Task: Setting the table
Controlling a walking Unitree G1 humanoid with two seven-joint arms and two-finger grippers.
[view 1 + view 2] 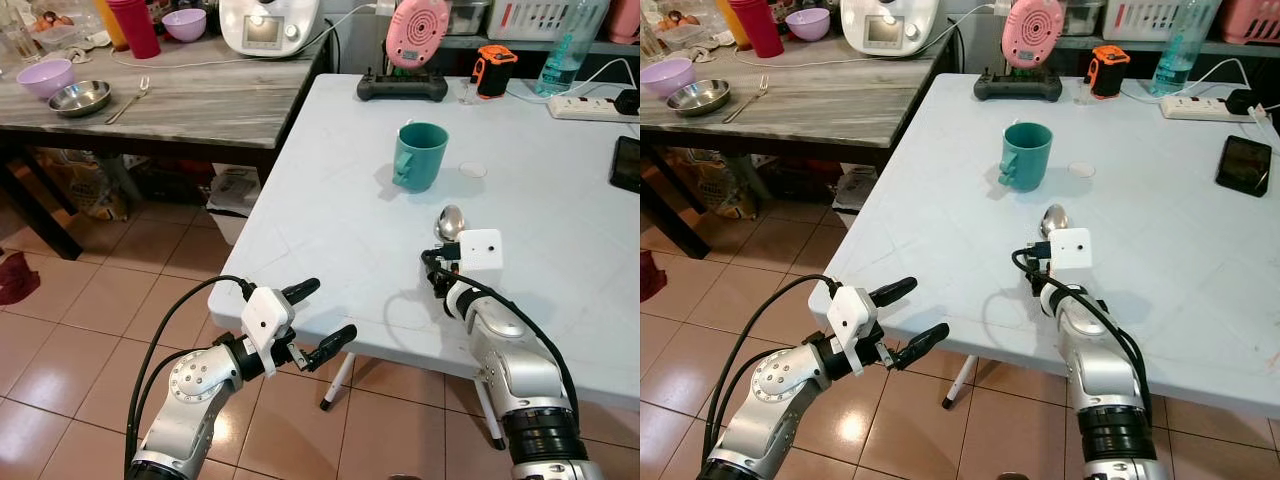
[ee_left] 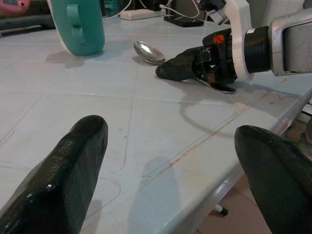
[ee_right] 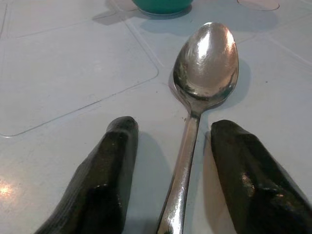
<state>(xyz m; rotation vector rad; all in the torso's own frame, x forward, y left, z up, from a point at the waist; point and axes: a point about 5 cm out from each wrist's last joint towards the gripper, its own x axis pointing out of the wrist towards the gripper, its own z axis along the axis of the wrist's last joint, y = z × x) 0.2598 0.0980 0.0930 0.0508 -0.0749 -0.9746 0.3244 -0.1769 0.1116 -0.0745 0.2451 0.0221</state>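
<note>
Right end effector [image 3: 170,180]: resting low on the white desk [image 1: 560,200], fingers parted, one on each side of the spoon's handle. Spoon [image 3: 204,73] lies flat between them, not lifted; whether the pads touch the handle is hard to tell, but a gap shows on both sides in the right wrist view, so probably not gripped. Straddling the handle rather than the bowl makes sense: the thin stem is the only part two long fingers can pinch off a flat surface.

Spoon position: on the desk just on the robot's side of the teal mug [image 1: 420,155], bowl end pointing toward the mug, handle toward the robot. Mug stands upright, handle turned to the robot's left.

Left end effector [image 1: 318,320]: fingers spread wide, empty, held at the near edge of the desk, well to the robot's left of the mug. Likely parked there to stay clear of the working arm.

Beyond the mug: a pink round gadget [image 1: 418,32] and a power strip [image 1: 592,106] at the far edge.
</note>
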